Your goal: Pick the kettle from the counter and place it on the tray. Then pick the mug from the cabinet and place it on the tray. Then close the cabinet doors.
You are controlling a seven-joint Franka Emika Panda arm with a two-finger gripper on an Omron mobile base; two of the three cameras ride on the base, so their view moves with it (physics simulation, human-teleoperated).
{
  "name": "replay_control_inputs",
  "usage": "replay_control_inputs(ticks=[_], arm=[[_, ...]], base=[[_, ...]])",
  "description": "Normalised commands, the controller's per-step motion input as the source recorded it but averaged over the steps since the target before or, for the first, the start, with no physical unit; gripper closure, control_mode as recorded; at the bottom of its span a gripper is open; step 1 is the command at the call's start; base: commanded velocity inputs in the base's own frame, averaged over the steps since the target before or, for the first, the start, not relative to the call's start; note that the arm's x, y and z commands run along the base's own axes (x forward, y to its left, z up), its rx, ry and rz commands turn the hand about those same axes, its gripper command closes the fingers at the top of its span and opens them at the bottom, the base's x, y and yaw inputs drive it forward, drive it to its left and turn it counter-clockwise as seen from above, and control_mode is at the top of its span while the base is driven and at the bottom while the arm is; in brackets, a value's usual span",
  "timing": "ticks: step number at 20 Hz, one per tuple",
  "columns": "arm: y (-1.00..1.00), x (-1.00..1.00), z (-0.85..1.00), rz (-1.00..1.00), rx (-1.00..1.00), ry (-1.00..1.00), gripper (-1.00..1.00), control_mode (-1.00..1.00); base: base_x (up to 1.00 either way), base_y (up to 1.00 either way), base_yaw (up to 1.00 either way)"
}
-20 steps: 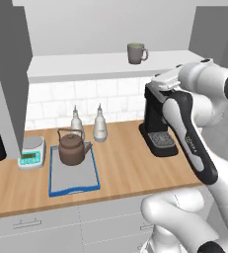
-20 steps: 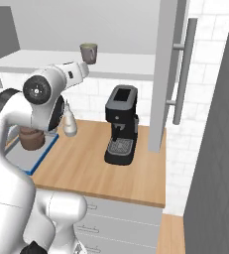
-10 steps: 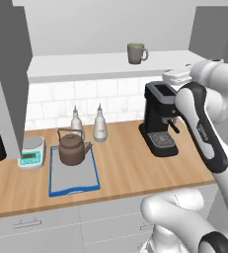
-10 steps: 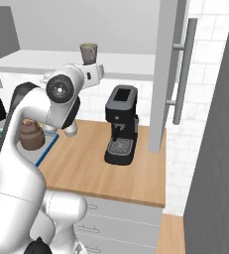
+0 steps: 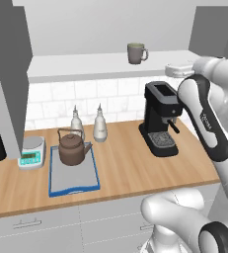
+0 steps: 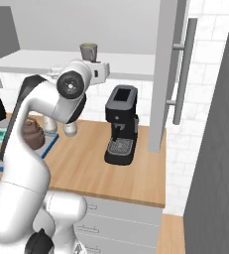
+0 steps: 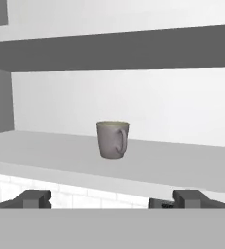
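Kettle (image 5: 72,149) on tray (image 5: 73,174), mug (image 7: 113,139) next
The gripper (image 7: 112,199), fingers spread wide and empty, faces the mug standing mid-shelf in the open cabinet (image 5: 110,66); mug transfer and door closing remain.

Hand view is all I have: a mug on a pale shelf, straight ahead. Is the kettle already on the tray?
Observer: Yes. The kettle sits upright at the back of the tray.
Operator: Is the end effector near the mug?
Observer: Not yet. The end effector hangs at the shelf's front edge, well to the right of the mug, jaws wide apart and empty.
Operator: Anything below it?
Observer: A black coffee machine stands on the counter just under the end effector.
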Motion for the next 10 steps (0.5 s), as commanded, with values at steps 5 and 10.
replay_control_inputs(ticks=[5,10], arm=[[0.00,0.06,0.00,0.00,0.00,0.00,-1.00,-1.00],[-0.01,0.26,0.01,0.00,0.00,0.01,-1.00,-1.00]], base=[[0.00,0.00,0.00],[0.00,0.00,0.00]])
